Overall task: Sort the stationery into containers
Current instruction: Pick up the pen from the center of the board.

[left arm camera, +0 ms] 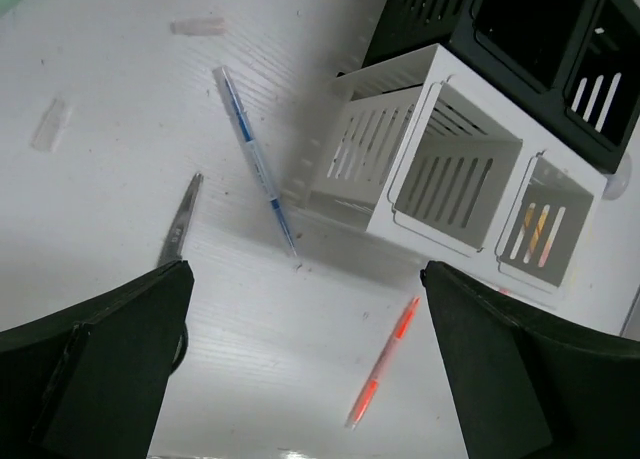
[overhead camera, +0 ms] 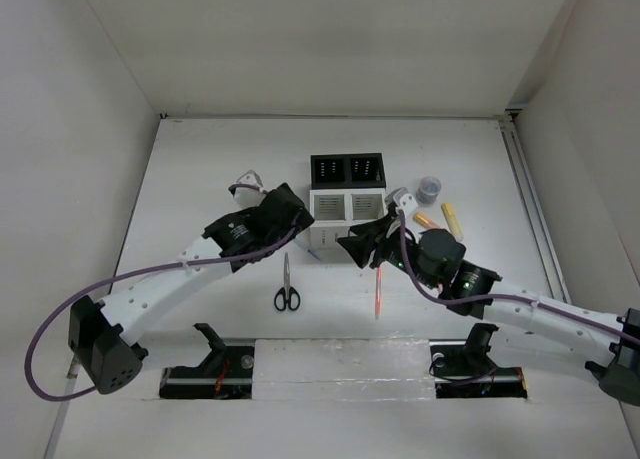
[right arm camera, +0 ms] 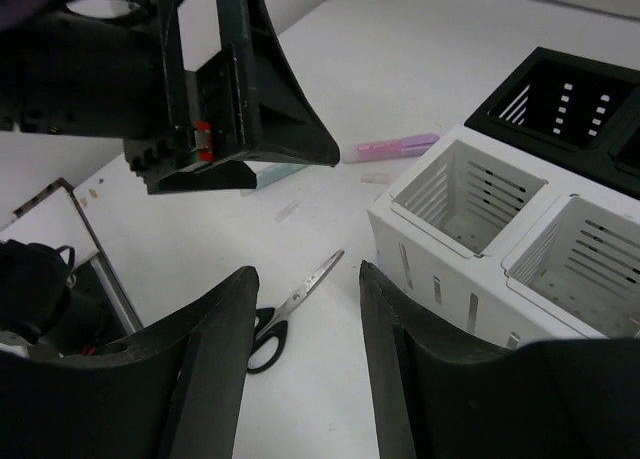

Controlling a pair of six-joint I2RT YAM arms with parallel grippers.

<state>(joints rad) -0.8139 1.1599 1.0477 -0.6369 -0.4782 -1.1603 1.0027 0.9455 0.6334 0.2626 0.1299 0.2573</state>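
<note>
Scissors [overhead camera: 287, 287] and an orange pen [overhead camera: 378, 294] lie on our worktop [overhead camera: 200, 179]; our left pincer [left arm camera: 307, 271] and right pincer [right arm camera: 307, 274] gape empty.

I find nothing I can read from here: no lettering, label or number shows on the organizer boxes [right arm camera: 432, 267], the blue pen [left arm camera: 255, 164] or the scissors [overhead camera: 287, 284]

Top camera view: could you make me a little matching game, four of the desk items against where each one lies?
Things:
1 scissors
2 tape roll
3 yellow highlighter
4 orange pen

Places:
A beside the black boxes
B farthest right of the loose items
C near half of the table, left of the pen
D near half, right of the scissors

Pairs: 1-C, 2-A, 3-B, 4-D
</note>
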